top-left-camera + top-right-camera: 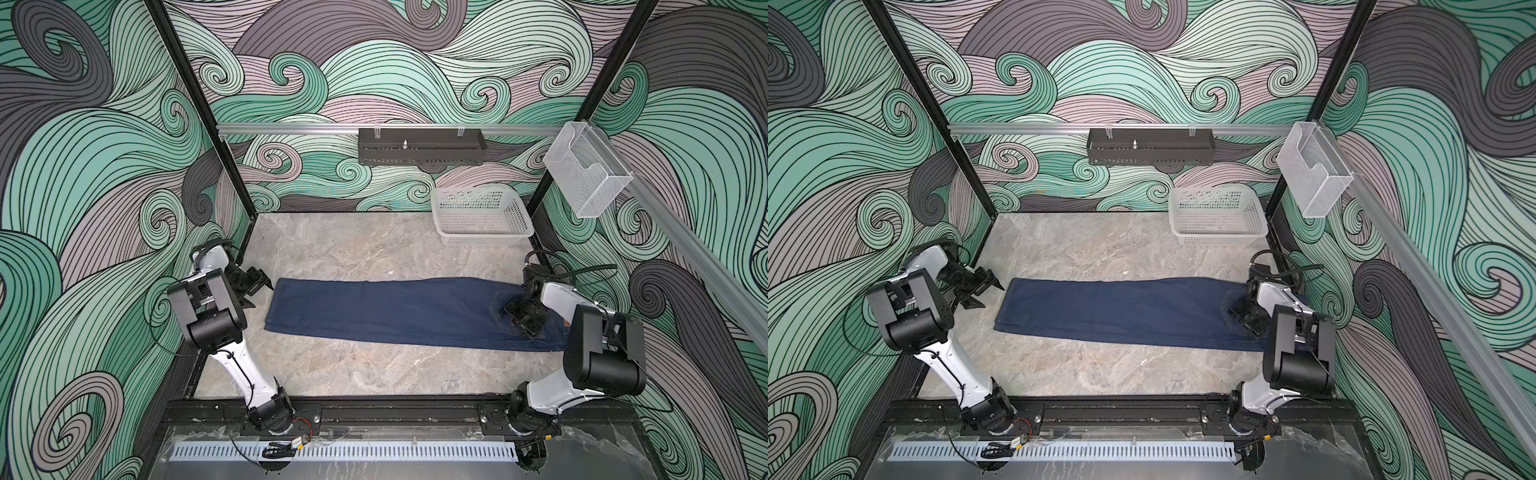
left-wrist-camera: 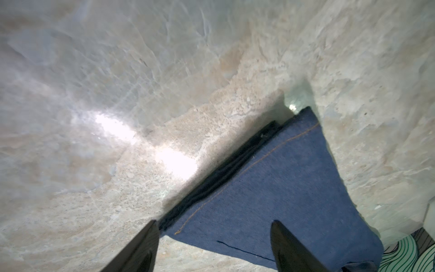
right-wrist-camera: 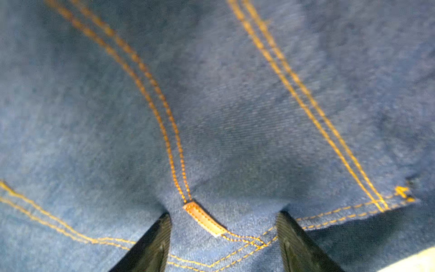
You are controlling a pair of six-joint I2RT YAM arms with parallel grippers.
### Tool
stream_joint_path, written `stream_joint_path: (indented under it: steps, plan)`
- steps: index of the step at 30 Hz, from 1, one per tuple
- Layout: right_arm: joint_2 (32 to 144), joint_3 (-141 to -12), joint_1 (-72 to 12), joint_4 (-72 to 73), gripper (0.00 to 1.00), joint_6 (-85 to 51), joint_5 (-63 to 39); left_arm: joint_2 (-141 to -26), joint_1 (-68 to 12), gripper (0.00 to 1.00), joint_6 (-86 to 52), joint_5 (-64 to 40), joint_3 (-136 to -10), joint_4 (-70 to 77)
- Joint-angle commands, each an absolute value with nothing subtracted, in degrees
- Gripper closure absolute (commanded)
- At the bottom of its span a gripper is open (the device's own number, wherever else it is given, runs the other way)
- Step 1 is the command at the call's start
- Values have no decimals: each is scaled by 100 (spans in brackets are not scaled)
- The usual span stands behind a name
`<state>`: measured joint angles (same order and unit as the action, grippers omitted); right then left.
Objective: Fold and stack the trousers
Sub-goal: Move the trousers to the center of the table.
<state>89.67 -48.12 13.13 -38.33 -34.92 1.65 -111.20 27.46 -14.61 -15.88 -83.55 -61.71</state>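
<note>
two claws released: left claw (image 1: 258, 293) by trousers (image 1: 395, 311) hem, right claw (image 1: 521, 318) at waist; basket (image 1: 484, 240) apart.

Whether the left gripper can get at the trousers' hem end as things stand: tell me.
Probably yes. The left gripper stands open right at the hem end of the trousers, and nothing lies in its way.

The trousers (image 1: 395, 311) are matt, finely woven denim cloth with orange thread stitching (image 3: 303, 96). The table (image 1: 353, 374) looks like polished stone, glossy under glare. The basket (image 1: 478, 240) is white perforated plastic; the rail (image 1: 291, 129) is brushed metal.
</note>
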Motion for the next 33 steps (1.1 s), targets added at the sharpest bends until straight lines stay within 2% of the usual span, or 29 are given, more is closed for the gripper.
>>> stream_joint_path:
  steps: [1, 7, 16, 20, 28, 33]
  plan:
    - [8941, -4825, 1354, -3989, 29, -3516, 312, -11334, 2573, 24, -1238, -1477, -8568, -6486]
    - [8628, -4790, 1336, -4024, 30, -3472, 204, -11630, 2453, 26, -1160, -1506, -8558, -6548]
    - [8685, -4663, 1248, -3891, 31, -3498, -18, -11913, 2143, 26, -1090, -1180, -8466, -6654]
    - [8665, -4605, 1195, -3825, 31, -3515, -50, -11909, 2004, 29, -1081, -1124, -8335, -6631]
    - [8666, -4608, 1153, -3806, 32, -3533, -113, -11987, 1811, 42, -1018, -1212, -8220, -6579]
    - [8614, -4562, 1143, -3775, 33, -3533, -128, -11977, 1767, 67, -1005, -1300, -8253, -6575]
